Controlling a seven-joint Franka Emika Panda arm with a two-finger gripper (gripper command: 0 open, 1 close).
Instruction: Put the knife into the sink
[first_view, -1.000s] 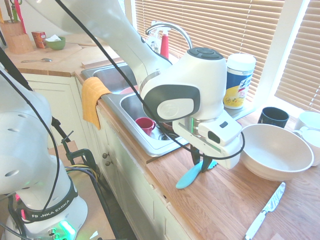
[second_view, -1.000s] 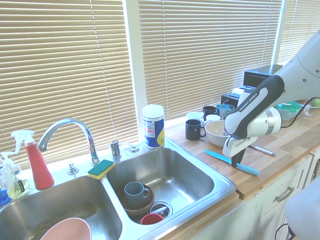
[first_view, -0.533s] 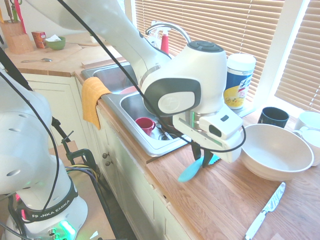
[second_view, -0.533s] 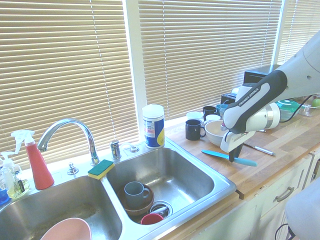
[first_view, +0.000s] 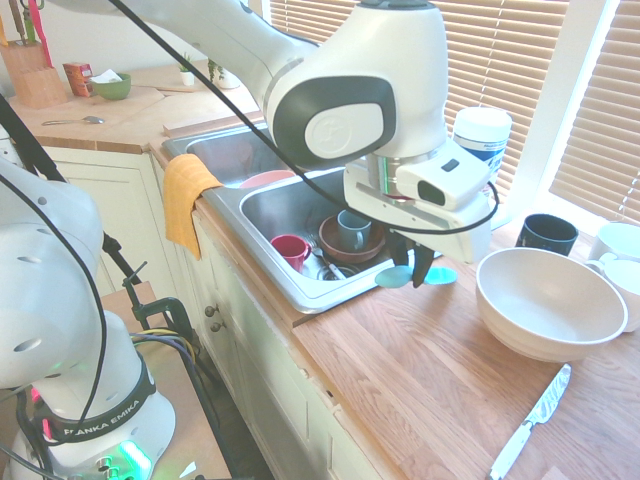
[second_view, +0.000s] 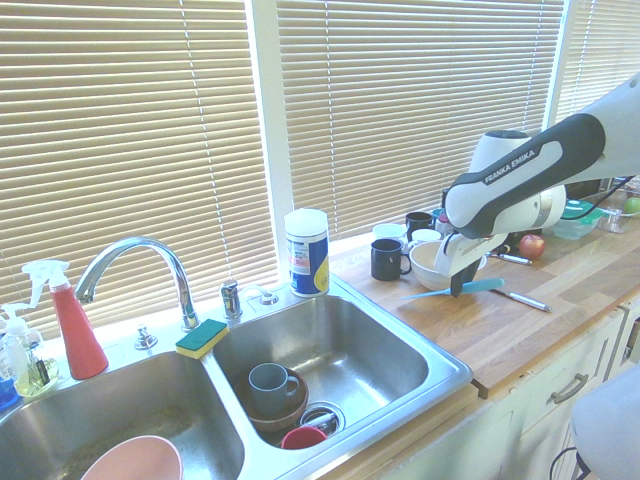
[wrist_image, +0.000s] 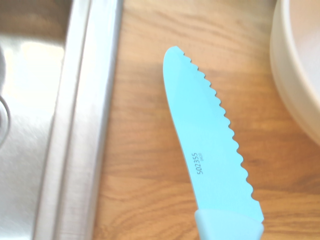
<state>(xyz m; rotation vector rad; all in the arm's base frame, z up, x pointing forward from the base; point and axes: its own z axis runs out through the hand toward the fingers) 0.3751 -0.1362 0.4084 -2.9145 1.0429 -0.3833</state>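
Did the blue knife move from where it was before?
Yes. The blue knife was lying on the counter; now the claw holds it up, nearer the white bowl.

Seen in the first exterior view, the wooden countertop (first_view: 400, 390) carries a pale bowl (first_view: 551, 310). Clockwise around that bowl, a dark mug (first_view: 547, 236) stands at twelve o'clock, near it, and a silver knife with a white handle (first_view: 530, 422) lies at six. At ten, well apart, lie a spoon (first_view: 75, 121) and a green bowl (first_view: 112, 88).
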